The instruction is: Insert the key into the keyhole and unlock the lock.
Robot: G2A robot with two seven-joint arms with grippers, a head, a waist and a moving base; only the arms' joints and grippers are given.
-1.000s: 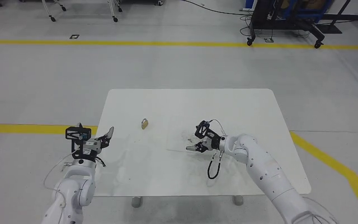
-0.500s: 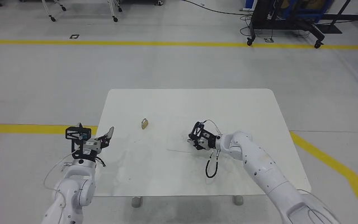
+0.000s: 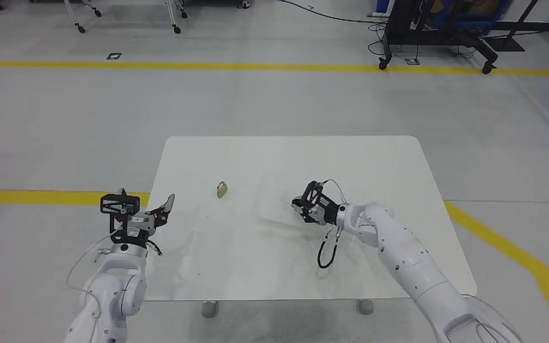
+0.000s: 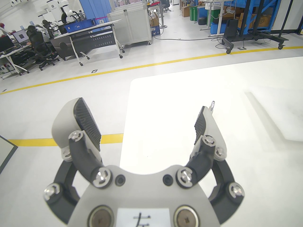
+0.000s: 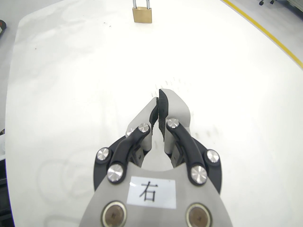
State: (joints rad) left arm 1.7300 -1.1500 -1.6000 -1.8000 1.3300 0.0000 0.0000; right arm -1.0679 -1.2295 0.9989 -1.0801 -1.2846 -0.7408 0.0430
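Toward the left edge of the table the padlock sits shut, well apart from my right gripper, jaws pinched together mid-table; whether they hold the key I can't tell. My left gripper hangs wide open at that edge. Inserting and turning both remain

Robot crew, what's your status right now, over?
Left end effector open at table edge. Right end effector shut. Padlock ahead, shackle closed, untouched. Clear plastic sheet between them.
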